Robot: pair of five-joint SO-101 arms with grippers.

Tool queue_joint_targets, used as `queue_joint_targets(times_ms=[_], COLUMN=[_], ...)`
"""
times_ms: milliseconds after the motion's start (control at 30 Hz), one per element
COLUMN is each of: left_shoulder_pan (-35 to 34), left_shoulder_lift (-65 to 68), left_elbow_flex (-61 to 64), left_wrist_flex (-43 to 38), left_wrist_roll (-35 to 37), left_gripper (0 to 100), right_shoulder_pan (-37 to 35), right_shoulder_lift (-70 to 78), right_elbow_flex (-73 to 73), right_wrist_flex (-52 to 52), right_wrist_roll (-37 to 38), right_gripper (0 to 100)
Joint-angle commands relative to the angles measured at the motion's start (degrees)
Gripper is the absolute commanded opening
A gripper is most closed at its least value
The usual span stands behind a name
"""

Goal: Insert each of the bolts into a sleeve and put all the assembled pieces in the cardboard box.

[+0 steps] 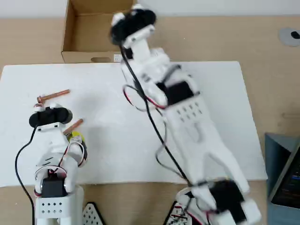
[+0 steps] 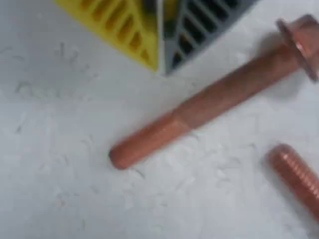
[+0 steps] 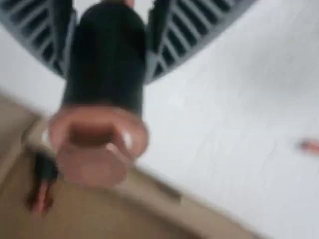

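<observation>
Left hand [image 2: 160, 60], yellow and grey fingers pressed together, sits just beside a long copper flanged bolt [image 2: 209, 102] on the white worktop mat [image 1: 108, 140]; a second copper bolt [image 2: 296, 174] is cut off. Right hand [image 3: 108, 59] pinches a black sleeve [image 3: 104, 92] with a blurred copper bolt head [image 3: 97, 149], over the brown cardboard box [image 1: 70, 33] rim.

Your left gripper [image 2: 160, 62] has its yellow and grey jaws pressed together at the tips, with nothing between them. Just off those tips a copper bolt [image 2: 199, 112] lies flat on the white mat [image 2: 60, 149]. Beyond it, apart, is the threaded end of a second bolt [image 2: 295, 175].
</observation>
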Motion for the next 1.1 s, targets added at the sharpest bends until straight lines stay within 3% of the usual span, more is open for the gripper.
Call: queue_joint_targets(times_ms=[0, 533, 767, 1067], left_shoulder_pan=[-0.4, -0.4, -0.4, -0.4], left_shoulder_lift=[-0.5, -0.5, -0.5, -0.5], left_elbow_flex=[-0.1, -0.1, -0.1, -0.1], left_wrist_flex=[-0.9, -0.9, -0.9, -0.9], left_wrist_roll=[-0.3, -0.1, -0.1, -0.1], left_gripper=[0, 0, 0, 0], right_shoulder_pan=[0.7, 1.6, 1.5, 1.2], right_shoulder_lift=[8.2, 52.9, 70.7, 80.4], right_elbow_flex=[-10.1, -53.5, -74.6, -86.6], right_wrist_flex=[-7.3, -11.3, -10.7, -3.9], right_wrist_roll=[3.0, 5.5, 15.0, 20.3], right_gripper=[0.9, 0.9, 0.9, 1.3])
